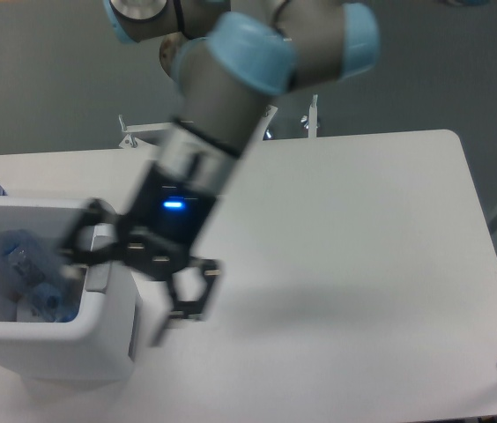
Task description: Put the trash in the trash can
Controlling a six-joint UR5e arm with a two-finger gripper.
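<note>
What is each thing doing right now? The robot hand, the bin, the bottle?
hand: open, holding nothing, blurred, beside the bin over the table.
trash can: upright, open at the top.
bottle: lying inside the trash can, crushed.
table: bare white top.
</note>
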